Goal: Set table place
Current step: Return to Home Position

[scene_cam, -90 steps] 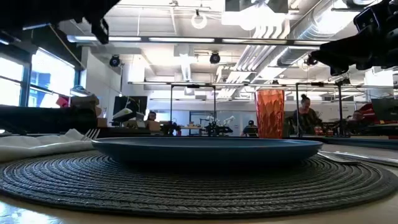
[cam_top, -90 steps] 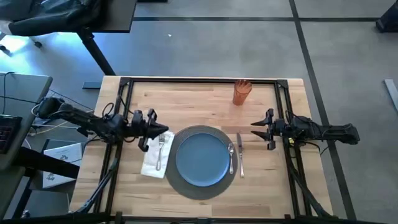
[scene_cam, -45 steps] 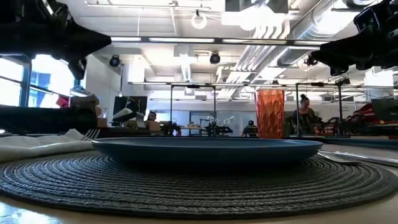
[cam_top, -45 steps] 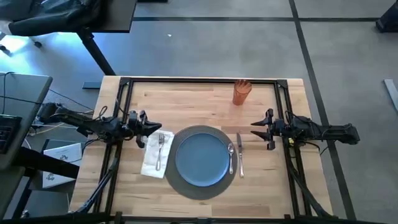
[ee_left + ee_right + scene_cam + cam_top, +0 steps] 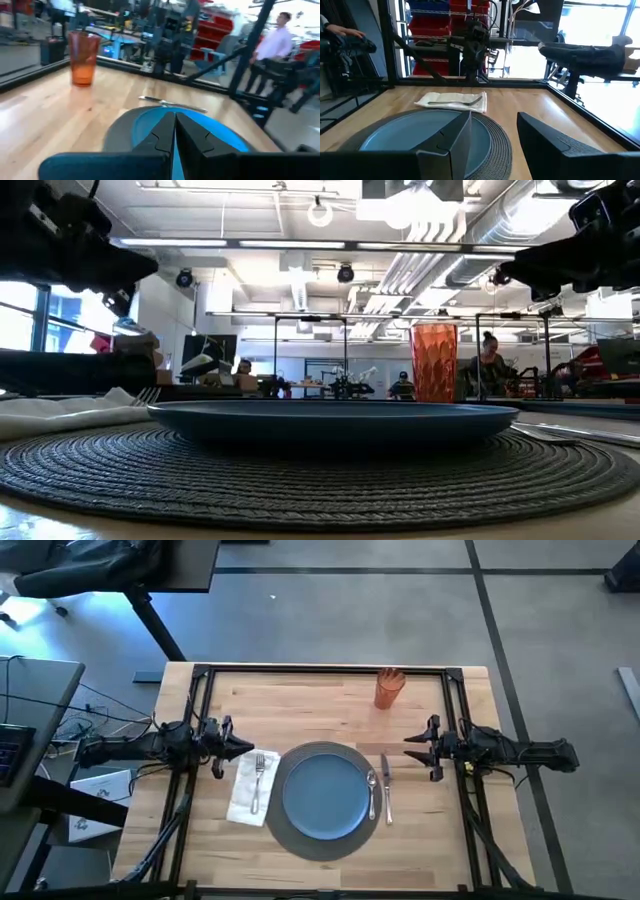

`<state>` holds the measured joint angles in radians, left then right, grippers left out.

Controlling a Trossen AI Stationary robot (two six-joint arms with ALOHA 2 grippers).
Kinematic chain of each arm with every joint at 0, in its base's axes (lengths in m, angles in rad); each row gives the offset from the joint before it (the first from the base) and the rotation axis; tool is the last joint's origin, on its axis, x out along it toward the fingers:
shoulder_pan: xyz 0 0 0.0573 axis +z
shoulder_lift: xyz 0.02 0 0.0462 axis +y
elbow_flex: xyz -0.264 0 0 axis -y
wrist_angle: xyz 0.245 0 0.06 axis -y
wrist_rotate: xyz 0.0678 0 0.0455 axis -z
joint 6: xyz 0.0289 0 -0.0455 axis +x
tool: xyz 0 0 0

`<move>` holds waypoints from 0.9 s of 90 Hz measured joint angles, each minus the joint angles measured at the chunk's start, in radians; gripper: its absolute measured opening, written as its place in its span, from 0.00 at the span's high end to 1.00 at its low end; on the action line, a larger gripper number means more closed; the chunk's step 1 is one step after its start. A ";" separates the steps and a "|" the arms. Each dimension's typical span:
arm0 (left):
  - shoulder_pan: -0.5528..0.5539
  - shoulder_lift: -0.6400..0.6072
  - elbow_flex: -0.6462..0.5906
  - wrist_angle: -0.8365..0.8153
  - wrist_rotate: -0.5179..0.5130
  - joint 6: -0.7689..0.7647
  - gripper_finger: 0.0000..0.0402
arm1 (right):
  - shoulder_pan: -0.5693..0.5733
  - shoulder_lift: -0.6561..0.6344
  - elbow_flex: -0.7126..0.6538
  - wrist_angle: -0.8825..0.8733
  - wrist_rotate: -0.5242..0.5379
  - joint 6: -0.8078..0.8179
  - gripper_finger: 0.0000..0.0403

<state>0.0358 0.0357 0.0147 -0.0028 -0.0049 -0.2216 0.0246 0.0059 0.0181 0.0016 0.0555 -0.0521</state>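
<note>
The place is laid on the pale wood table (image 5: 300,705). A blue plate (image 5: 324,794) sits on a round dark woven mat (image 5: 325,840). A white napkin (image 5: 244,798) lies left of the mat with a fork (image 5: 257,780) on top. A knife (image 5: 385,785) and spoon (image 5: 372,792) lie right of the plate. An orange cup (image 5: 389,687) stands at the far right. My left gripper (image 5: 243,749) hovers shut just left of the napkin's far end. My right gripper (image 5: 408,746) hovers open, right of the knife, with nothing between its fingers (image 5: 454,140).
A black metal frame (image 5: 320,670) runs along the table's edges and under both arms. Bare wood lies between the plate and the far edge, left of the cup. A grey desk (image 5: 30,700) and cables stand off the table's left side.
My left gripper has drawn back toward the table's left edge, from above the napkin's far end to a spot clear of it. The napkin, fork and the other pieces have stayed in place.
</note>
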 joint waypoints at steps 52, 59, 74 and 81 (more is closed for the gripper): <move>0.018 -0.023 0.000 0.008 -0.041 -0.137 1.00 | 0.000 0.000 0.000 0.000 0.000 0.000 0.64; 0.018 -0.023 0.000 0.008 -0.041 -0.141 1.00 | 0.000 0.000 0.000 0.000 0.000 0.000 0.64; 0.018 -0.022 0.000 0.008 -0.041 -0.141 1.00 | 0.000 0.000 0.000 0.000 0.000 0.000 0.64; 0.018 -0.022 0.000 0.008 -0.041 -0.142 1.00 | 0.000 0.000 0.000 0.000 0.000 0.000 0.64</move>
<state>0.0540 0.0135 0.0143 0.0051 -0.0458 -0.3632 0.0246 0.0063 0.0181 0.0013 0.0559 -0.0521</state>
